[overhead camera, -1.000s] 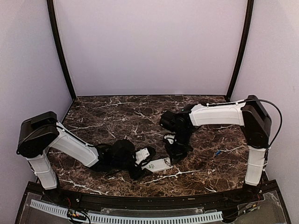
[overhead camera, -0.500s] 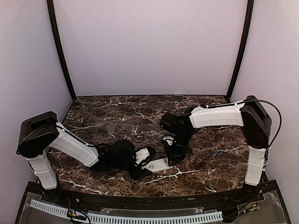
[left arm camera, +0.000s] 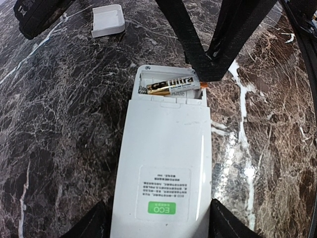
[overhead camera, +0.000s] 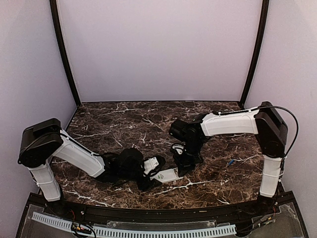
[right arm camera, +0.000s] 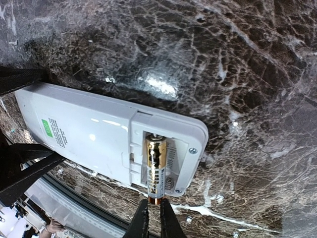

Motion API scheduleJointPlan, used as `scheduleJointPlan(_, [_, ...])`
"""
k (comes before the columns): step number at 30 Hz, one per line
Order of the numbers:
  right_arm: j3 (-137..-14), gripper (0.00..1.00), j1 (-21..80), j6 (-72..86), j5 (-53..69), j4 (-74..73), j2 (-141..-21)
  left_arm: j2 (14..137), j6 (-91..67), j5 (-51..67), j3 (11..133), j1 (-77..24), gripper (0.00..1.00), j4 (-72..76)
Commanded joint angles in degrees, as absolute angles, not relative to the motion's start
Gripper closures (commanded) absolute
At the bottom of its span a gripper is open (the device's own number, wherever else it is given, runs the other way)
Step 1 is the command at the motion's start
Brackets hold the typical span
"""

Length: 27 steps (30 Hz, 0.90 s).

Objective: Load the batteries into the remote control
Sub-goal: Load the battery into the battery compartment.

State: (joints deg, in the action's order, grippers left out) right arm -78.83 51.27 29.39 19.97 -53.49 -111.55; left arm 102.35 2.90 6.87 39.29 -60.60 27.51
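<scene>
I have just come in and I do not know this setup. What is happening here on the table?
The left gripper holds the remote control face down on the table, its battery compartment open. One battery lies in the compartment. The right gripper, fingers almost together, has its tips at that battery's outer end, apparently pressing it into place. The small white cover lies apart, and what looks like a second battery waits further right.
</scene>
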Motion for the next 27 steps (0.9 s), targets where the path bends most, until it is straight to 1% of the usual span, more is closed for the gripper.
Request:
scheduleJointPlan(1, [-78.1, 0.92, 51.1, 29.6, 20.7, -52.5, -112.9, 104.2, 2.7, 7.2, 38.7, -60.1, 0.32, 22.2])
scheduleJointPlan(13, [-78.2, 0.92, 51.2, 30.1, 19.6, -51.1, -114.4, 104.4, 2.8, 7.3, 38.8, -60.1, 0.32, 22.1])
scheduleJointPlan(19, [-79.1, 0.95, 51.2, 30.9, 18.6, -50.1, -115.1, 104.7, 2.9, 7.5, 39.0, -60.1, 0.32, 22.0])
scheduleJointPlan(27, [-78.0, 0.99, 51.2, 32.2, 19.3, -46.4, -117.1, 105.3, 2.7, 7.6, 39.2, -60.1, 0.38, 21.9])
